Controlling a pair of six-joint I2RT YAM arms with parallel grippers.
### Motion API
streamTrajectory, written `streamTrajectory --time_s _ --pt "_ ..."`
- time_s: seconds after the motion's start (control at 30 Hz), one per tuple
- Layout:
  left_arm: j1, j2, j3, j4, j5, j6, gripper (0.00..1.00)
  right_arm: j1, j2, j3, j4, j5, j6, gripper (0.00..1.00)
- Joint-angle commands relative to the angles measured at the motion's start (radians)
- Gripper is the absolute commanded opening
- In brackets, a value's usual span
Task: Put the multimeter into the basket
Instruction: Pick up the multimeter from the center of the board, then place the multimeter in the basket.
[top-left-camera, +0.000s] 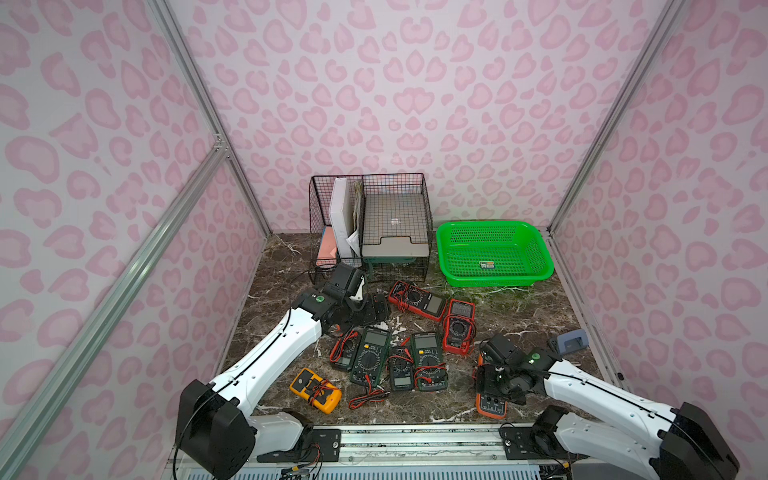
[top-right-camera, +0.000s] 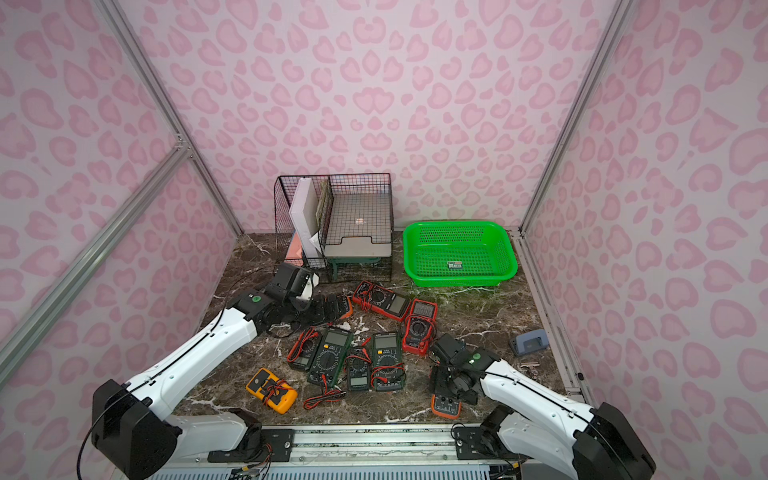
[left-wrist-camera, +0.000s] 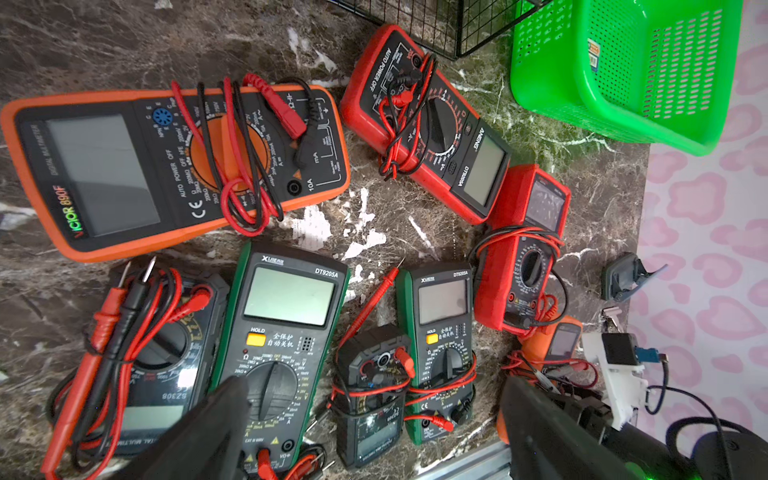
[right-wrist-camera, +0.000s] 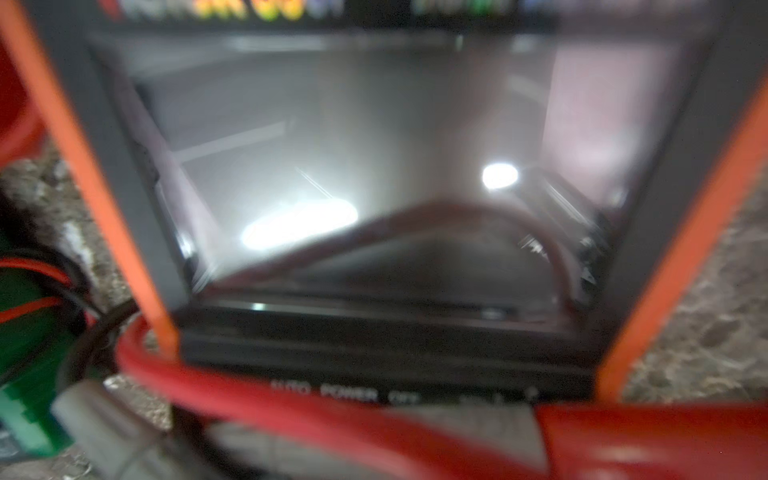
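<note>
Right gripper (top-left-camera: 493, 381): you have it low over the orange multimeter (top-left-camera: 491, 406), at the near right of the marble table (top-left-camera: 540, 316). Its jaws straddle the case. Whether they press on it, you cannot tell; the right wrist view is filled by a blurred screen (right-wrist-camera: 374, 166) between orange edges.

The multimeter lies flat. Its long axis runs from the front rail (top-left-camera: 415, 440) toward the back wall, with the jack end nearest the rail and the screen end away from it, under the gripper.

The basket (top-left-camera: 498, 283) stands at the far right beside the black wire organiser (top-left-camera: 374, 270), well apart from the multimeter.

Left gripper (top-left-camera: 374, 309): it hovers by the other multimeters (top-left-camera: 370, 361), fingers (left-wrist-camera: 208, 428) spread wide, holding nothing.
</note>
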Motion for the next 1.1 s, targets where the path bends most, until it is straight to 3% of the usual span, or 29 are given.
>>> streamTrajectory --time_s 0.0,0.23,0.43,0.67,1.07 --pt "0.000 0.009 0.027 -0.010 0.005 -0.002 0.99 0.000 -0.057 0.026 -0.033 0.025 0.021 0.33" --pt "0.000 0.031 0.096 -0.031 0.011 0.001 0.99 -0.009 -0.136 0.138 -0.128 0.079 0.021 0.27" --pt "0.000 0.056 0.168 -0.064 -0.005 0.015 0.98 -0.110 -0.092 0.315 -0.138 0.084 -0.114 0.26" --pt "0.000 0.096 0.260 -0.114 -0.059 0.061 0.99 -0.246 0.067 0.506 0.026 0.034 -0.269 0.26" --pt "0.008 0.191 0.413 -0.150 -0.128 0.154 0.98 -0.387 0.367 0.733 0.210 -0.037 -0.344 0.26"
